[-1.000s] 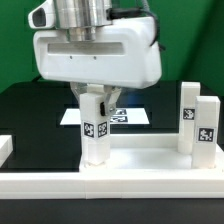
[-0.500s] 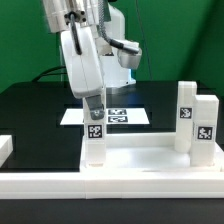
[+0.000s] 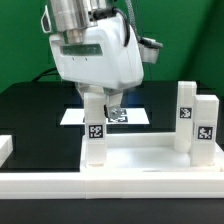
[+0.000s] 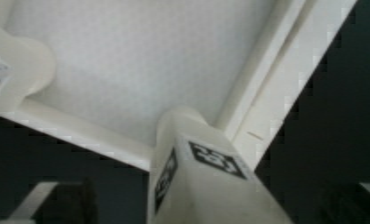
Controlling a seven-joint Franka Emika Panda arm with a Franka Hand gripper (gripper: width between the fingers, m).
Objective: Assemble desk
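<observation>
The white desk panel (image 3: 135, 160) lies flat at the front, with its raised rim showing. A short white leg (image 3: 95, 138) with a black-and-white tag stands upright in the panel's corner on the exterior view's left. My gripper (image 3: 99, 106) comes down from above and is open at the top of this leg. In the wrist view the leg (image 4: 201, 160) runs up between my dark jaws at my gripper (image 4: 203, 208), over the panel's inner face (image 4: 155, 60). Two more tagged legs (image 3: 187, 114) (image 3: 206, 126) stand at the panel's other end.
The marker board (image 3: 128, 117) lies on the black table behind the panel. A small white part (image 3: 5, 148) sits at the exterior view's left edge. A long white rail (image 3: 110, 185) runs along the front.
My gripper has turned about its vertical axis while staying on the left leg, from broadside to edge-on to angled. The leg and panel stay in place.
</observation>
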